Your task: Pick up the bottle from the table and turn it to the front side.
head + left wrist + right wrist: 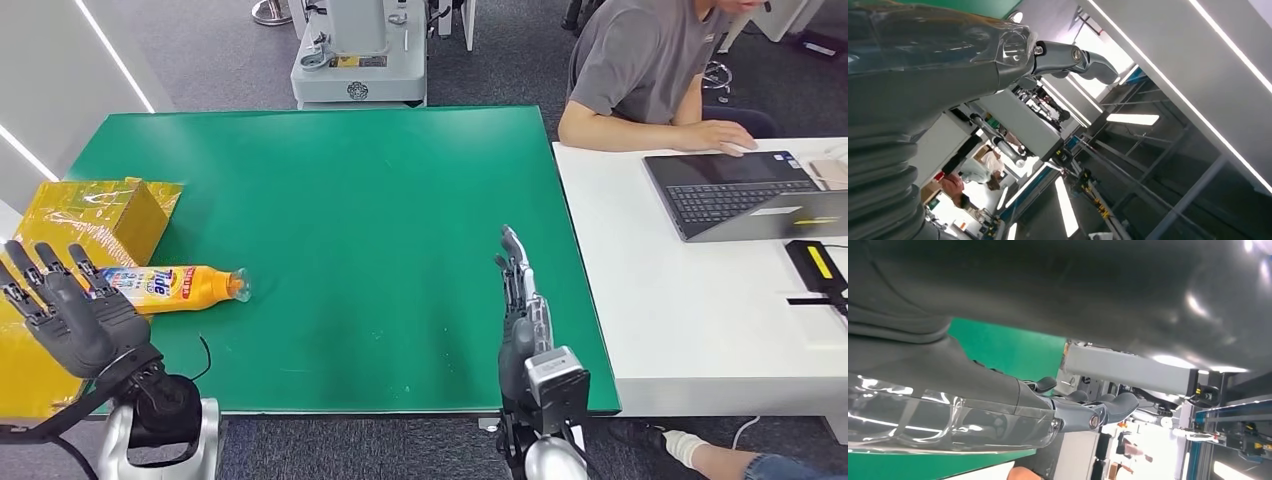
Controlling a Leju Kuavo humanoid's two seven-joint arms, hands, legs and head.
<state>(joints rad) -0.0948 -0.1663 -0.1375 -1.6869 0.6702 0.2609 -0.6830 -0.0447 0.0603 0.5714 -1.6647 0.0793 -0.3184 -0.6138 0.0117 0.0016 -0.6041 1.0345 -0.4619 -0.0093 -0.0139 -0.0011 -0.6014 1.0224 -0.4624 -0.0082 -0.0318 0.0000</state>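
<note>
The left hand [70, 315] is raised with dark fingers spread wide, holding nothing. The right hand [520, 300] stands flat and straight, also holding nothing. Between them spreads the smooth green table [370, 190]. A shiny yellow box [95, 215] sits at its left edge. The orange Tide bottle [175, 287] lies on its side just beside the box, near the left hand. The right wrist view shows clear plastic wrapped over the right hand's grey cover [948, 420].

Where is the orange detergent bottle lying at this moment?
In the head view the orange plastic detergent bottle lies on its side at the green table's left edge, beside the yellow box, just ahead of the left hand.
</note>
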